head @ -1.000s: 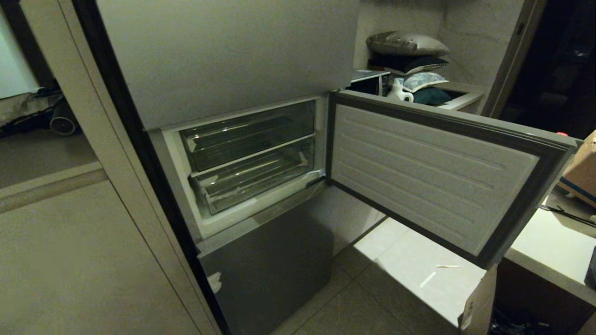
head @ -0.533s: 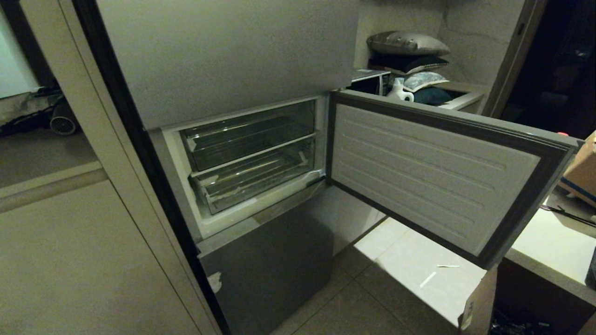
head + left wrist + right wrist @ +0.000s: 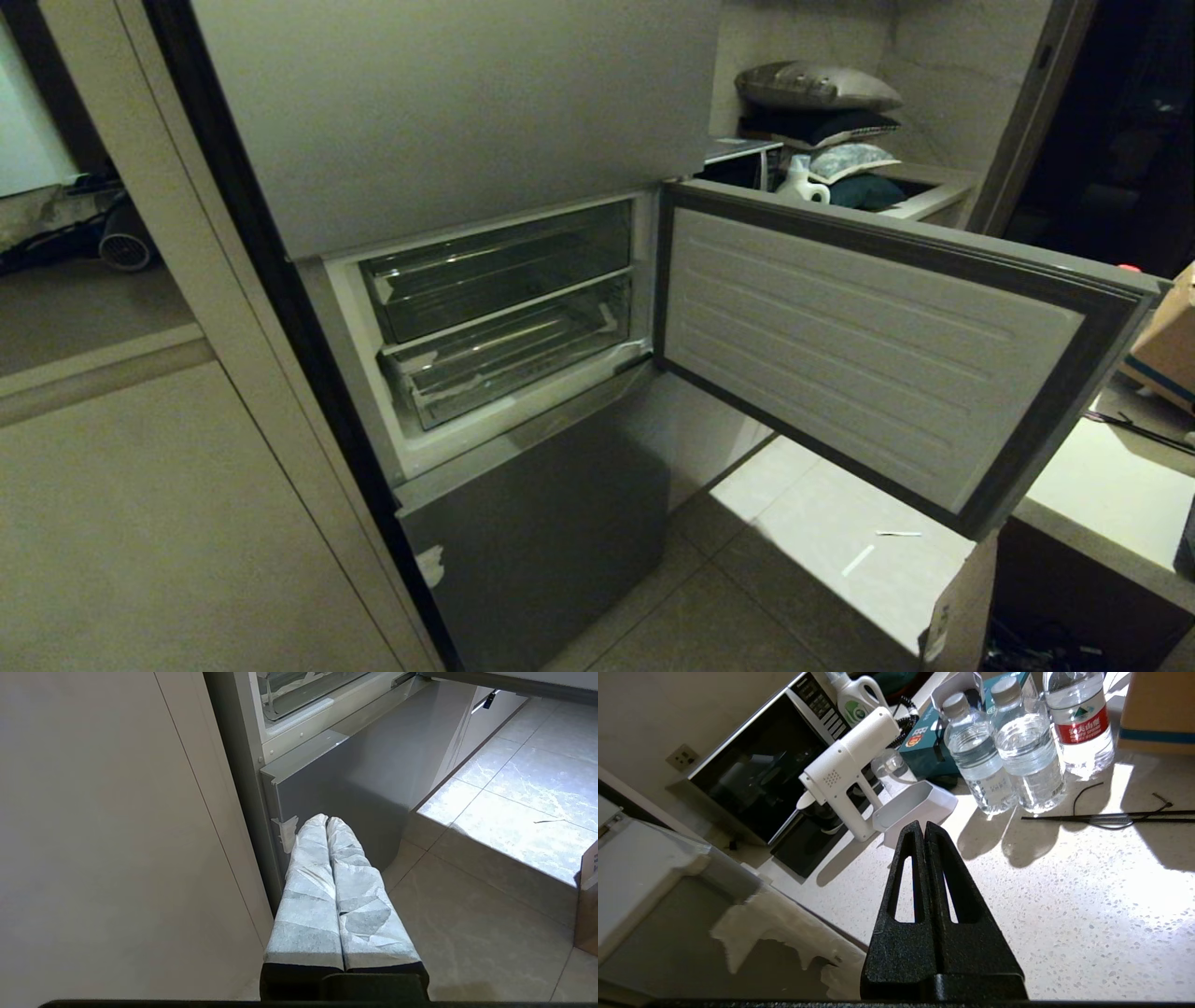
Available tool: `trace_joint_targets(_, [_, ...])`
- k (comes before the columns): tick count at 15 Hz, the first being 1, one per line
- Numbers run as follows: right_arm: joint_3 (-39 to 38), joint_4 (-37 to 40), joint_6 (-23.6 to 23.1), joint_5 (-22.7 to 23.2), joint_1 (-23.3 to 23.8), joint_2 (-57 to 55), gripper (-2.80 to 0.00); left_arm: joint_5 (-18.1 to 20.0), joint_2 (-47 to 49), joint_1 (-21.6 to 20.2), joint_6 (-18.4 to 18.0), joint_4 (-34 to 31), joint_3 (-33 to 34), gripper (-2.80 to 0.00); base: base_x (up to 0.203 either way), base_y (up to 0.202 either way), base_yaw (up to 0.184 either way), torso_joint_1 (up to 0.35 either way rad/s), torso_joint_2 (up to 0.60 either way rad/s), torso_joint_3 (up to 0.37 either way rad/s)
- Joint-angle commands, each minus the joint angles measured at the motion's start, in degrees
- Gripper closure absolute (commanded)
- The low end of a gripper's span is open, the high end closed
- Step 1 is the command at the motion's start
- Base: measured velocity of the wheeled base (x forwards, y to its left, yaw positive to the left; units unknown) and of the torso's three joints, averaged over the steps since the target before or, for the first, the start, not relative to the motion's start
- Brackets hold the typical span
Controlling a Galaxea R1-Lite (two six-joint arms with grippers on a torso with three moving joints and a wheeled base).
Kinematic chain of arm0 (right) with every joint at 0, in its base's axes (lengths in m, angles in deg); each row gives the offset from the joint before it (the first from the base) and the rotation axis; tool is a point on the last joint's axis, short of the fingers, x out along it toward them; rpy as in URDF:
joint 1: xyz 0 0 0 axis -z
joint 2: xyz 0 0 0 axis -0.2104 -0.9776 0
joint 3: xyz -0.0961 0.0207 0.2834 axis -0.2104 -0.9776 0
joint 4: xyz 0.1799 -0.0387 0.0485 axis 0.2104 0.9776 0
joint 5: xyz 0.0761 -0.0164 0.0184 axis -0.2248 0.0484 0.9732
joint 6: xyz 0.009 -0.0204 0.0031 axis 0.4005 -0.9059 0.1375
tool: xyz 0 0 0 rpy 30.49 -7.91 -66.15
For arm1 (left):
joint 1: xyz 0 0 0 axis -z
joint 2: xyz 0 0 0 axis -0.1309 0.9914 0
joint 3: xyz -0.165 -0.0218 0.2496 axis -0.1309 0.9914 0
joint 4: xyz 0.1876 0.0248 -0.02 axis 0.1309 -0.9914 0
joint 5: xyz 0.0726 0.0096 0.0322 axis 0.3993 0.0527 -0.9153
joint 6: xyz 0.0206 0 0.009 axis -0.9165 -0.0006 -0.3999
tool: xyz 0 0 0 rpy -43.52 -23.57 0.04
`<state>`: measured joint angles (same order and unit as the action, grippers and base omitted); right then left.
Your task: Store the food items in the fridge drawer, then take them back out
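- The fridge drawer [image 3: 509, 359] is sitting pushed in, seemingly empty, behind the open fridge door [image 3: 868, 355].
- The right pincer [image 3: 924, 828], fingers pressed together and holding nothing, is pointing over the counter [image 3: 1064, 896] toward the water bottles [image 3: 1008, 746].
- The left pincer [image 3: 326, 821], likewise closed and empty, is hanging low by the fridge's lower panel [image 3: 369, 788].
- The storing step looks barely begun; next, the fingers need to spread before gripping an item.

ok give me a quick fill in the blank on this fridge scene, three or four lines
1. The middle fridge door stands ____.
2. The right hand hangs over a counter holding ____ water bottles.
3. The left hand has its fingers pressed ____.
4. The fridge drawer holds ____ food.

Missing words: open; three; together; no
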<state>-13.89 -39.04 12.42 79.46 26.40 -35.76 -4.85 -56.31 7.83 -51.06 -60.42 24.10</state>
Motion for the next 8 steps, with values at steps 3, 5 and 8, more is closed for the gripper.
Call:
trace_joint_targets(3, [0.1, -2.4, 0.2, 1.7, -1.4, -3.3, 0.00, 0.0, 0.1, 0.0, 0.0, 0.0, 0.0, 0.00, 0.000, 0.000, 0.000, 0.000, 0.00, 0.000])
trace_joint_targets(5, [-1.0, -3.5, 0.2, 3.2, -1.9, -3.3, 0.00, -0.1, 0.1, 0.0, 0.0, 0.0, 0.0, 0.00, 0.000, 0.000, 0.000, 0.000, 0.00, 0.000])
trace_joint_targets(8, [-2.7, -3.5, 0.3, 4.8, -2.3, -2.4, 0.00, 0.0, 0.1, 0.0, 0.0, 0.0, 0.0, 0.00, 0.000, 0.000, 0.000, 0.000, 0.00, 0.000])
